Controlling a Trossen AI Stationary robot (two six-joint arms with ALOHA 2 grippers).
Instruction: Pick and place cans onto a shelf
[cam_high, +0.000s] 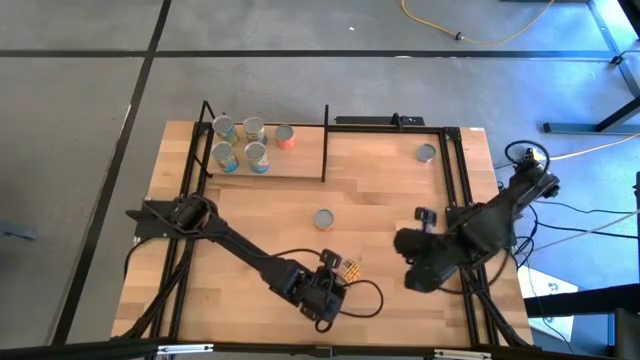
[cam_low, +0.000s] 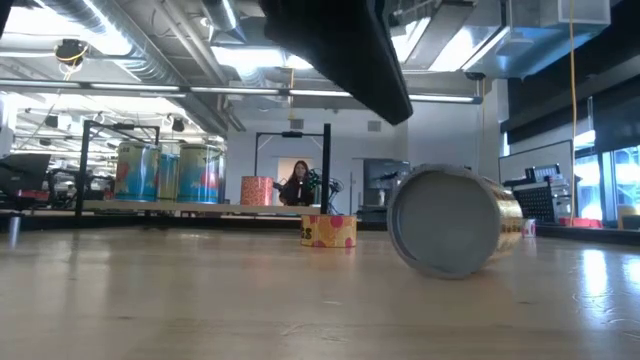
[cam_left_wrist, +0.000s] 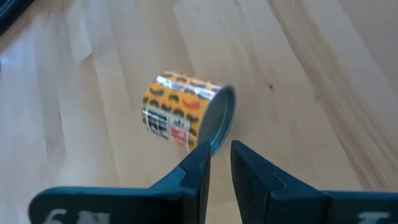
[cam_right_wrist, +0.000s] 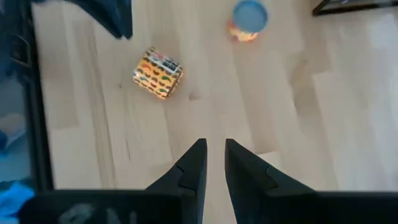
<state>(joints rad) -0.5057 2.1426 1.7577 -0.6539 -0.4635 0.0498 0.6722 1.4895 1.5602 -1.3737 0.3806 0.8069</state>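
Lying on its side close by, one yellow can (cam_left_wrist: 186, 115) has tipped over, so the left gripper (cam_left_wrist: 219, 163) points down at it, fingers almost together, holding nothing. Five cans (cam_high: 240, 143) stand on the shelf (cam_high: 300, 160). The right gripper (cam_right_wrist: 211, 158) waits nearby, maybe empty, fingers nearly closed.

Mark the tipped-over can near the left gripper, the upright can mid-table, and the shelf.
tipped-over can (cam_left_wrist: 180, 112): left wrist view, on its patterned label.
upright can (cam_high: 323, 218): high view, on its round top.
shelf (cam_high: 300, 160): high view, on a bare part of its board.
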